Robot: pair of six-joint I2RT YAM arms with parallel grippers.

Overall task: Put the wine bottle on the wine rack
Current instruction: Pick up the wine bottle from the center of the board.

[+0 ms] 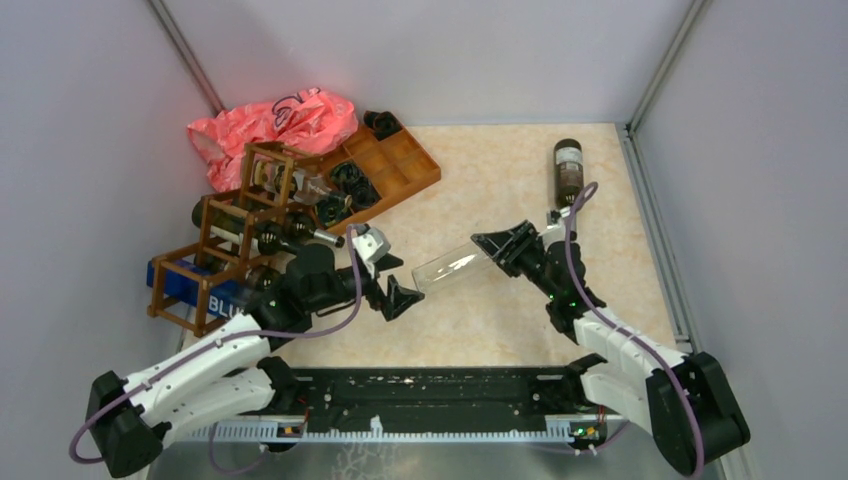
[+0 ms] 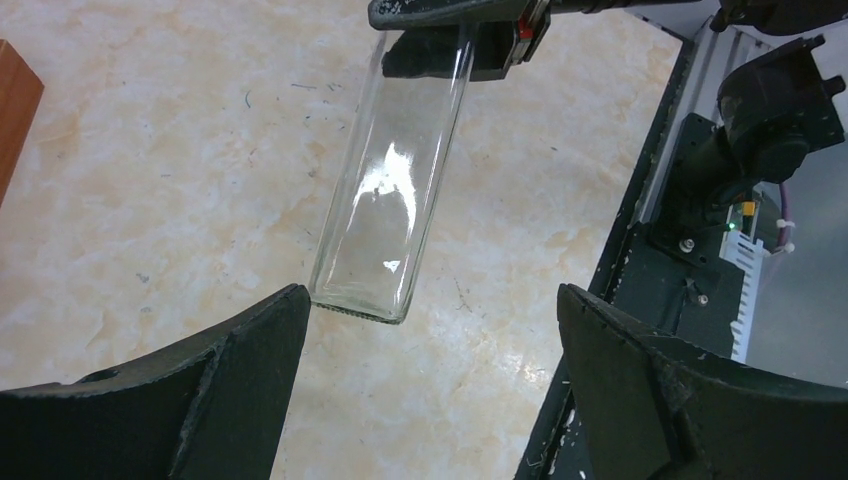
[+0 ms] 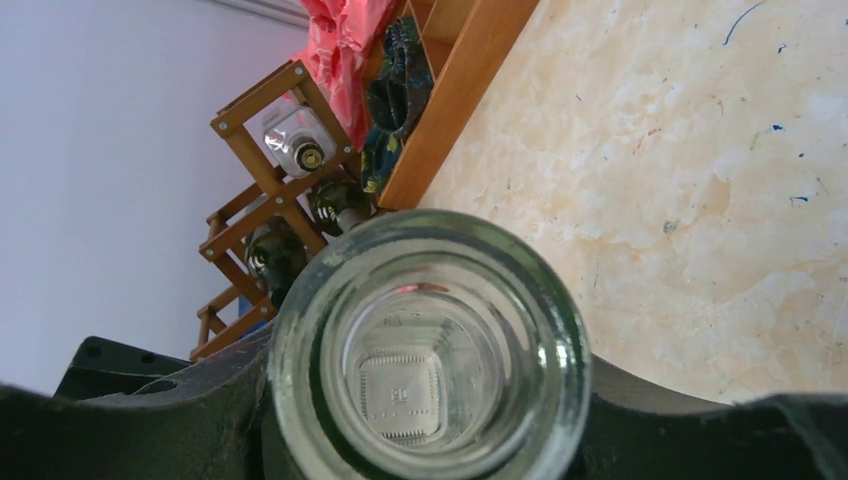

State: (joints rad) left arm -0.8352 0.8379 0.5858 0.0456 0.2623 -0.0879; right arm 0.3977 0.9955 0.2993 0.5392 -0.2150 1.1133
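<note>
The left gripper (image 1: 398, 268) has its fingers spread wide, with nothing in them. Just beside it, the right gripper (image 1: 497, 250) squeezes a clear wine bottle (image 1: 450, 268), held sideways over the table (image 1: 500, 180). Farther back on the left stands the wine rack (image 1: 235, 235), with bottles in it.

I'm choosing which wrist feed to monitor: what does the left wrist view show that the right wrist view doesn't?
Left wrist only: the open left gripper, the bottle side-on down to its base, and the black rail.
Right wrist only: the bottle end-on, the rack holding other bottles and the red bag.
Both: the bottle, clamped in the right gripper, the orange tray and the table.
</note>
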